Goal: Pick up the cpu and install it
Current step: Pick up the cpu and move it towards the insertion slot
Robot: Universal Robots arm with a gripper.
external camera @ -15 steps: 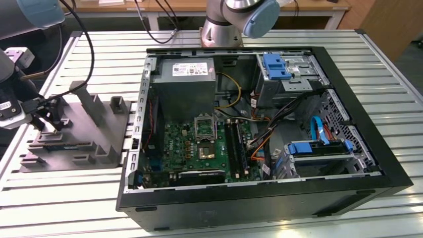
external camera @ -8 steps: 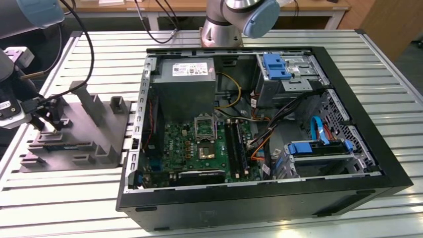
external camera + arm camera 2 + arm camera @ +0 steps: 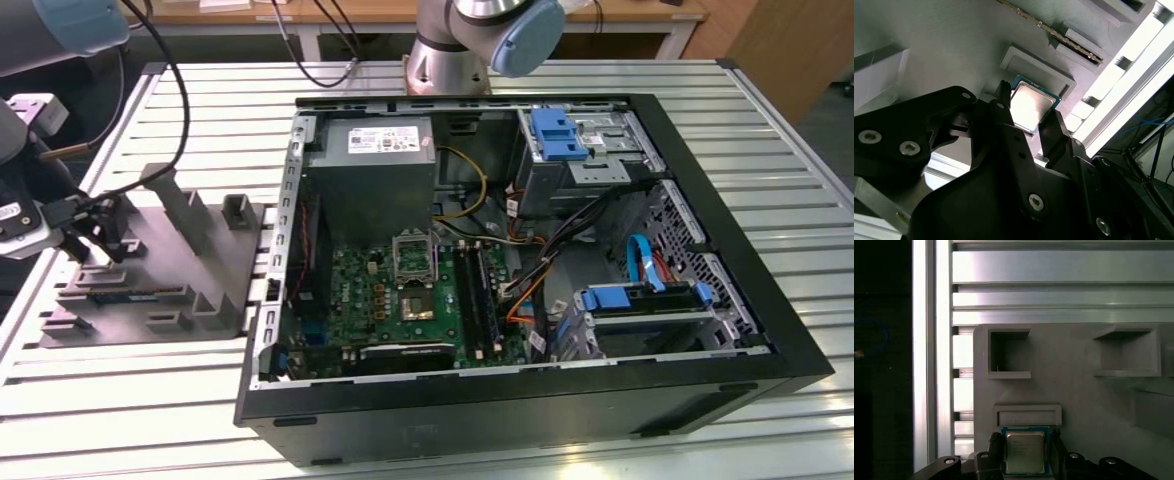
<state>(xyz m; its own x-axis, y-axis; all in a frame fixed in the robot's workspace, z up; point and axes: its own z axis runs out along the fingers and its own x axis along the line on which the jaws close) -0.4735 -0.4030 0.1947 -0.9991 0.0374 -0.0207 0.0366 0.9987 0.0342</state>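
Note:
The cpu, a small square chip with a silvery top and a green rim, is held in my gripper at a shallow pocket of the grey tray. My gripper straddles it, one black finger against each of two opposite edges. In the second wrist view the cpu shines between the same fingers, which touch its sides. In the exterior view my gripper hangs over the tray at that view's left. The motherboard's metal-framed socket lies inside the open computer case.
The open black computer case stands at the exterior view's right of the tray, with a grey power-supply box, cables and blue drive brackets inside. Upright posts rise from the tray. A memory stick lies in a tray slot nearby.

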